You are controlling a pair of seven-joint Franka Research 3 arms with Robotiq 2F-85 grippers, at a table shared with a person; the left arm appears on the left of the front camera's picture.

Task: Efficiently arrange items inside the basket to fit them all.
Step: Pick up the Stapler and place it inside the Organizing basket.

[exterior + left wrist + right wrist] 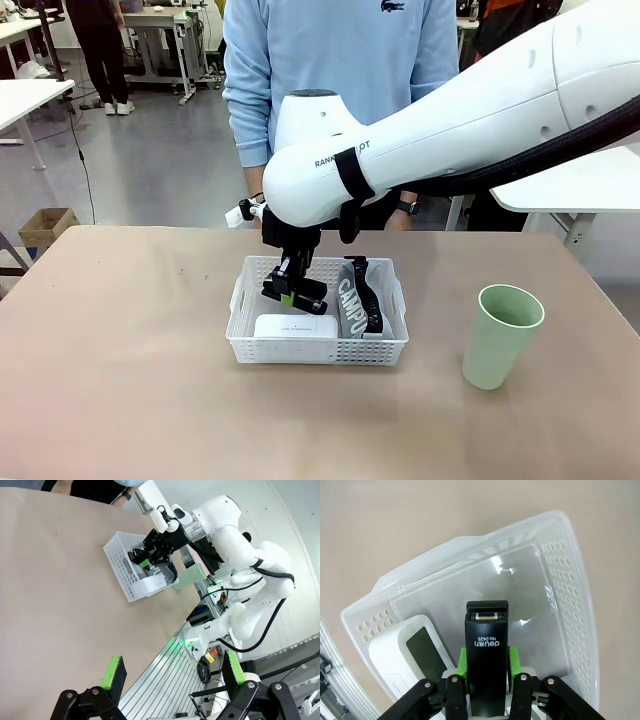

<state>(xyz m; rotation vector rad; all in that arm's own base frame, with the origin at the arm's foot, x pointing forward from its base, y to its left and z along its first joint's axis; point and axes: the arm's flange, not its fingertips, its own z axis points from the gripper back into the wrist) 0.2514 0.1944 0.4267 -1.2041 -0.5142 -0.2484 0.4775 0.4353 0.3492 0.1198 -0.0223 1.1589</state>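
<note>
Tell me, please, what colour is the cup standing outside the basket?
The cup is pale green; the front view shows it best.

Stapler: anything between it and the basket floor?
Nothing visible. The black stapler hangs over bare floor of the shallow white perforated plastic basket; the white rectangular box device lies beside it, off to one side.

Tan table (pixel 120 380) is carrying 2 things: white lattice basket (pixel 300 352) is sitting near the middle, pale green cup (pixel 501 336) is standing upright on the robot's right, well apart from it.
</note>
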